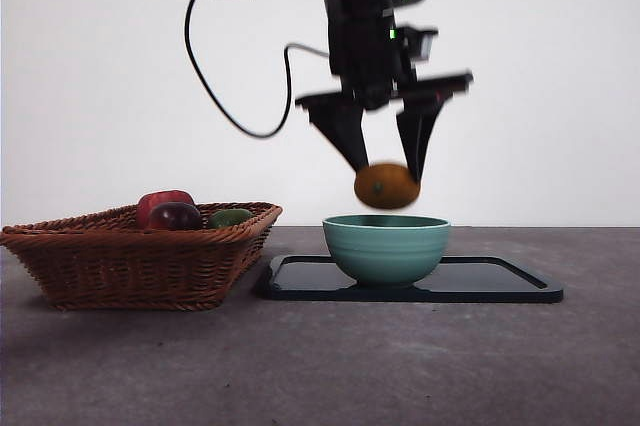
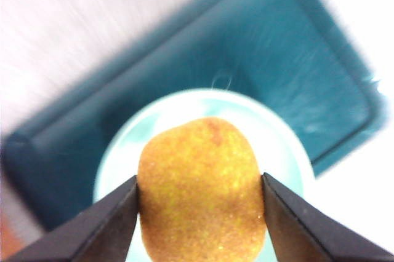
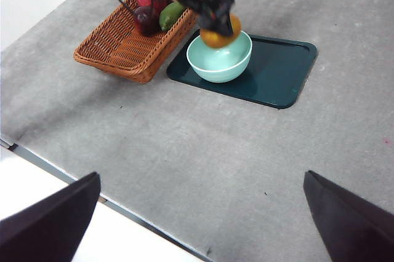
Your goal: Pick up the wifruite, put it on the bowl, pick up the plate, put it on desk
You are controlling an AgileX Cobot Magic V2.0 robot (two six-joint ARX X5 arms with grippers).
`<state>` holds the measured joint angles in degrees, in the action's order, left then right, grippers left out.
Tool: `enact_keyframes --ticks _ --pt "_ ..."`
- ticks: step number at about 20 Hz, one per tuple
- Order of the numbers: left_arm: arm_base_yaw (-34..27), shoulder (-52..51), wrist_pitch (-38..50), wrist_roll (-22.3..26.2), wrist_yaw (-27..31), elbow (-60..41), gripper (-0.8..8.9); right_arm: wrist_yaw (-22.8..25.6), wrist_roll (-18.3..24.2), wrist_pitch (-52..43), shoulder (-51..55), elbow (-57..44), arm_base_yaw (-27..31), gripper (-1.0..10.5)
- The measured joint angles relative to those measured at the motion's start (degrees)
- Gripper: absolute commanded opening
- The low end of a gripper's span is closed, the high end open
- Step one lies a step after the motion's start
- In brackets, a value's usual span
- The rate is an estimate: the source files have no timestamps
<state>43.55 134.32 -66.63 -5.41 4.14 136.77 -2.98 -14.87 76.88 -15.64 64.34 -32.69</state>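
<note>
Wifruite [image 1: 385, 186], orange-brown and rough-skinned, hangs in the air just above the bowl [image 1: 386, 246], clamped at its two sides by the left gripper [image 1: 383, 170]. The left wrist view looks straight down past the fruit onto the pale inside of the bowl, so the fruit is over the opening, and it sits roughly in the centre. The mint-green bowl stands on a dark teal tray [image 1: 500, 281], which lies on the grey worktop [image 1: 320, 366]. Beside the tray, close to it, is a wicker basket [image 1: 140, 256] holding a red fruit [image 1: 160, 204], a dark purple one [image 1: 176, 216] and a green one [image 1: 231, 217].

The step in hand looks like lifting the fruit out of the bowl. To do it well, I would lift the fruit until it is well clear of the rim before moving it sideways, since a knock against the rim could rock the bowl. The jaws should stay closed on the fruit and lift straight up.

The right gripper [image 3: 200, 213] waits well back over the worktop's near edge, jaws wide apart, holding nothing.
</note>
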Motion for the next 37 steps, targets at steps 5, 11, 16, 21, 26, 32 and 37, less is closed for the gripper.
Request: enact_keyframes --ticks 5,11,16,21,26,32,37 --pt "0.0 0.0 -13.5 1.1 0.0 10.1 2.76 0.1 -0.3 0.0 0.0 0.0 0.0 6.0" --pt "0.0 -3.1 -14.7 1.4 0.0 10.2 2.76 0.2 -0.4 0.0 0.0 0.0 0.0 6.0" --pt "0.1 -11.1 -14.8 0.8 0.0 9.8 2.76 0.2 -0.4 0.0 0.0 0.0 0.0 6.0" --pt "0.1 -21.9 -14.8 -0.1 0.0 -3.6 2.76 1.4 -0.4 0.0 0.0 0.0 0.0 6.0" --pt "-3.4 -32.8 -14.8 -1.8 0.0 -22.6 2.76 1.4 -0.5 0.0 0.0 0.0 0.0 6.0" --pt "-10.2 -50.0 -0.3 -6.6 0.0 -49.9 2.76 1.4 -0.6 0.0 0.0 0.0 0.0 6.0" --pt "-15.4 -51.3 11.0 -9.8 3.6 -63.3 2.76 1.4 -0.6 0.0 0.0 0.0 0.0 6.0"
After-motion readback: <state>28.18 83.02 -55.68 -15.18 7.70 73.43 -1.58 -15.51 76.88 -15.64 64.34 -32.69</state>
